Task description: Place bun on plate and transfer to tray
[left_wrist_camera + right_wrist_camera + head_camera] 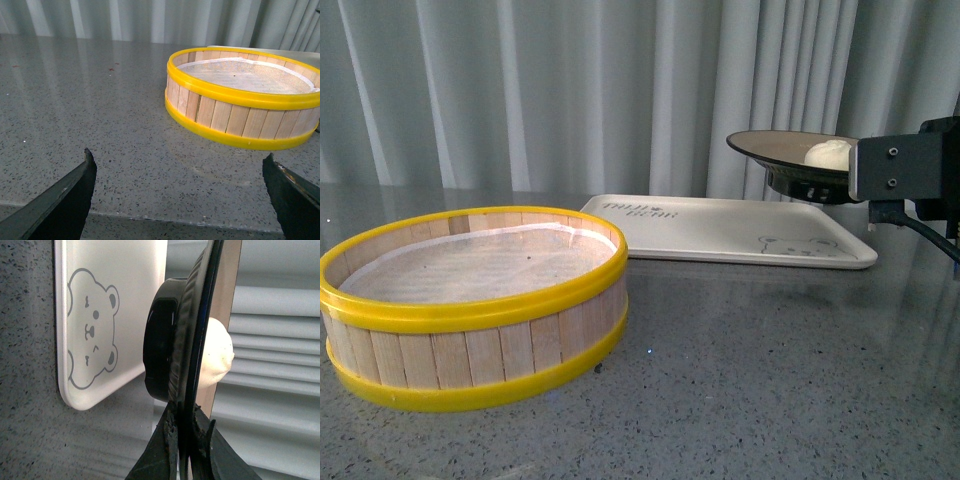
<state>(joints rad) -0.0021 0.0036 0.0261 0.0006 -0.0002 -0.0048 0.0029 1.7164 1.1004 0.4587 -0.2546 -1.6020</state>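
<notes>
The off-white bun [828, 154] sits on the black-rimmed plate [775, 147], which hangs in the air above the right end of the cream tray [720, 232]. My right gripper [865, 172] is shut on the plate's right rim. In the right wrist view the gripper [185, 416] pinches the rim, with the plate [172, 355] edge-on, the bun [217, 352] on its far side and the tray's bear drawing [92, 330] beyond the plate's underside. My left gripper [179, 172] is open and empty, low over the table near the steamer basket.
A yellow-rimmed wooden steamer basket [470, 300] with a white liner stands at the front left; it also shows in the left wrist view [240, 95]. Grey speckled tabletop [740, 380]. Pale curtain [570, 90] behind.
</notes>
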